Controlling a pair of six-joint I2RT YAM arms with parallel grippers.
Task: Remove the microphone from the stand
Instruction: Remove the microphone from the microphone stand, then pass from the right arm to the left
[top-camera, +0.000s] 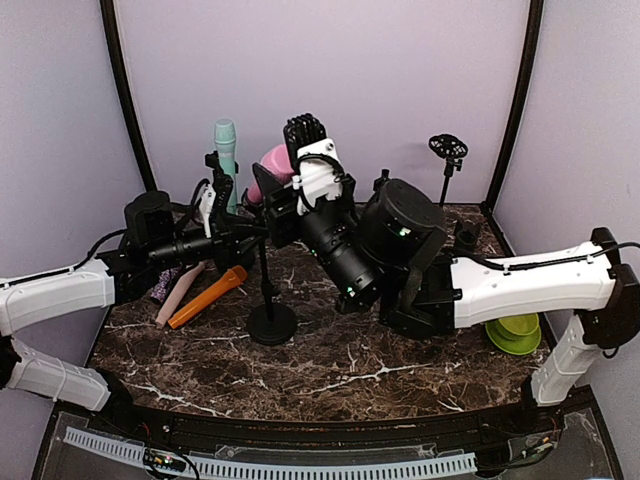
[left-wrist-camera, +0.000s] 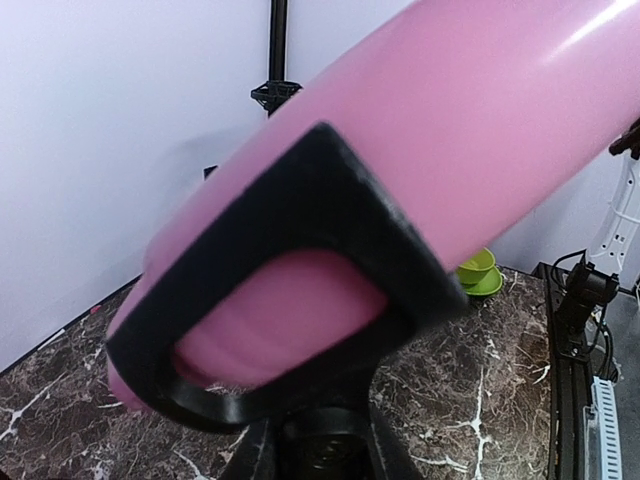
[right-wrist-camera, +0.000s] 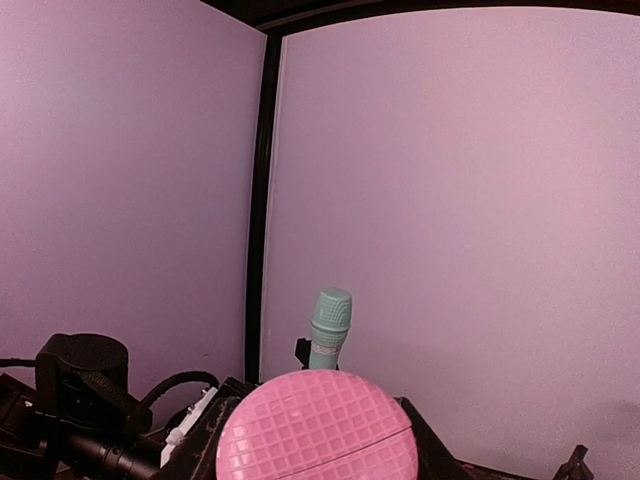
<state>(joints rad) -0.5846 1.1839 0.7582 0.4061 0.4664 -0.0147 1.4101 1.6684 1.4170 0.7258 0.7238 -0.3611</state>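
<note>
A pink microphone (top-camera: 270, 165) sits tilted in the clip of a black stand (top-camera: 272, 324) at the table's middle. In the left wrist view its pink body (left-wrist-camera: 470, 130) runs slantwise through the black clip (left-wrist-camera: 340, 200). My right gripper (top-camera: 287, 172) is shut on the microphone near its head, and the gridded pink head (right-wrist-camera: 315, 425) fills the gap between the dark fingers (right-wrist-camera: 195, 445). My left gripper (top-camera: 236, 232) is shut on the stand just under the clip, where the stand's joint (left-wrist-camera: 320, 450) shows between its jaws.
A teal microphone (top-camera: 226, 150) stands upright in another holder at the back left. An orange microphone (top-camera: 208, 297) and a pale pink one (top-camera: 178, 297) lie at the left. An empty stand (top-camera: 448, 150) rises at the back right. Green bowls (top-camera: 514, 333) sit at the right.
</note>
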